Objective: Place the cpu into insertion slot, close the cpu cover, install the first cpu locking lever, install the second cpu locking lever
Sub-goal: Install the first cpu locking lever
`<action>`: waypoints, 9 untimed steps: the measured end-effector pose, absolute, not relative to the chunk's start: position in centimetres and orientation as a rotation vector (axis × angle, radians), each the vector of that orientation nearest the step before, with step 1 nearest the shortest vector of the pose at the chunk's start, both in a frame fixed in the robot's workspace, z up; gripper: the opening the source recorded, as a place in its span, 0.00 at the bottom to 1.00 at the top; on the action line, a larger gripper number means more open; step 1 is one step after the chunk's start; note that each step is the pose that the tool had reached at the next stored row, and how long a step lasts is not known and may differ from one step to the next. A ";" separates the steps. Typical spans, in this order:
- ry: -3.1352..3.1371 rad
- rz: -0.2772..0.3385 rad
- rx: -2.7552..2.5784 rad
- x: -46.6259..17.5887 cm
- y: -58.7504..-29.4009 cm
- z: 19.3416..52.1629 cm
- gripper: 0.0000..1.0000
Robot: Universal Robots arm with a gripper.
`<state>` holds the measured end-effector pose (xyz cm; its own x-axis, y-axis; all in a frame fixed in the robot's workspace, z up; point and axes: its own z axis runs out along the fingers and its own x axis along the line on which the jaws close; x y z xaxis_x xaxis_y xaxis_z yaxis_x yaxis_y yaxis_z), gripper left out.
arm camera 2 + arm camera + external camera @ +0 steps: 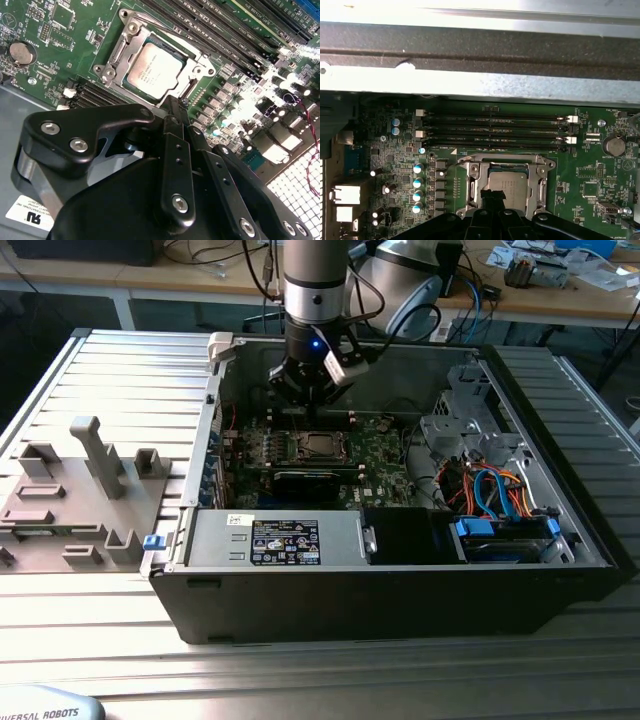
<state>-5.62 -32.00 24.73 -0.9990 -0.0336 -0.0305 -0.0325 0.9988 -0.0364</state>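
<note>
The cpu point(152, 70) shows its dull silver top, lying flat in the insertion slot point(189, 89) on the green motherboard point(60, 45). The silver cpu cover point(119, 50) lies down around it as a frame. In the first wrist view the cpu point(514, 184) and cover point(472, 176) sit just beyond the fingertips. My gripper point(173, 106) is shut, its black tips together at the socket's edge, low over the board. I cannot tell whether they pinch a locking lever. In the exterior view the gripper point(310, 390) hangs inside the open computer case above the socket point(318, 447).
Long black memory slots point(495, 130) run beside the socket, with the case's metal wall point(480, 50) behind them. The power supply point(270, 540) and a bundle of cables point(490, 490) take up the case's near side and the exterior view's right. A grey fixture tray point(80, 490) lies outside, on the exterior view's left.
</note>
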 end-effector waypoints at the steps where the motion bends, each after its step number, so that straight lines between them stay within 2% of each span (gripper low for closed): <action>1: 3.110 -0.056 -0.051 -5.6 -32.0 24.7 0.11; 9: 3.110 -0.056 -0.051 -6.0 -32.0 24.7 0.11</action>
<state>-6.02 -32.00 24.66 -0.9990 -0.0336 -0.0305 -0.0325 0.9988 -0.0365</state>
